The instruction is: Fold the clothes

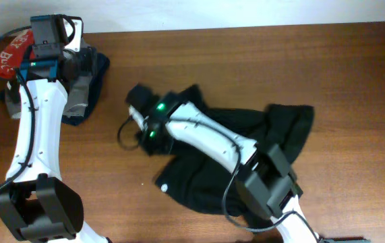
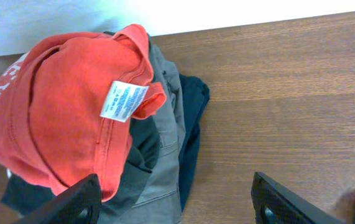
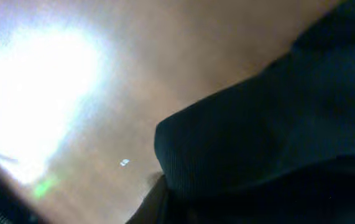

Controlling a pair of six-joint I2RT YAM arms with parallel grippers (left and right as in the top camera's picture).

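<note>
A black garment (image 1: 286, 128) lies crumpled at the table's middle. My right gripper (image 1: 140, 101) is at its upper left corner. In the right wrist view the dark ribbed cloth (image 3: 258, 143) fills the jaws, which look shut on it. At the far left lies a pile of clothes: a red shirt (image 2: 59, 106) with a white label on top, a grey piece (image 2: 161, 168) and a navy piece (image 2: 193, 124) below. My left gripper (image 2: 177, 205) hangs above the pile's right edge (image 1: 94, 88), open and empty.
The brown wooden table (image 1: 313, 61) stretches right of both garments. A white wall runs along its far edge (image 2: 258, 12). A black cable (image 1: 121, 131) loops beside the right wrist. The arm bases stand at the near edge.
</note>
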